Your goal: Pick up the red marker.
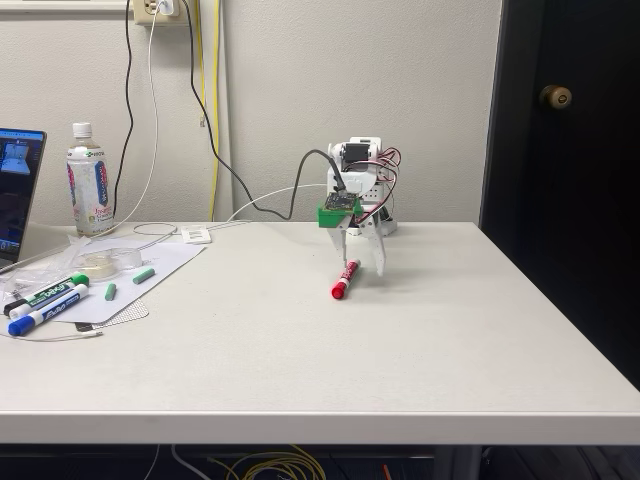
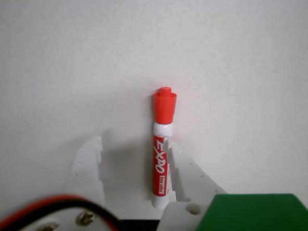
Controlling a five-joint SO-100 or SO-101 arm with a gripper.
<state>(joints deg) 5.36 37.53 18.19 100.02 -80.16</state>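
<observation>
The red marker [image 1: 345, 280] lies on the white table [image 1: 400, 350] just in front of the arm's base, red cap toward the camera in the fixed view. In the wrist view the red marker [image 2: 161, 159] points away with its cap [image 2: 164, 106] past the fingertips. My gripper [image 2: 132, 144] is down at the table and open. The barrel lies between the two white fingers, right against the right finger [image 2: 185, 173], with a wide gap to the left finger [image 2: 89, 163]. In the fixed view the gripper [image 1: 362, 266] straddles the marker's rear end.
At the table's left lie a green-capped marker [image 1: 50, 292] and a blue-capped marker [image 1: 42, 314] on a sheet of paper [image 1: 160, 265], with a tape roll [image 1: 110, 259], a bottle [image 1: 90, 182] and a laptop [image 1: 18, 190]. Cables [image 1: 250, 205] trail behind the arm.
</observation>
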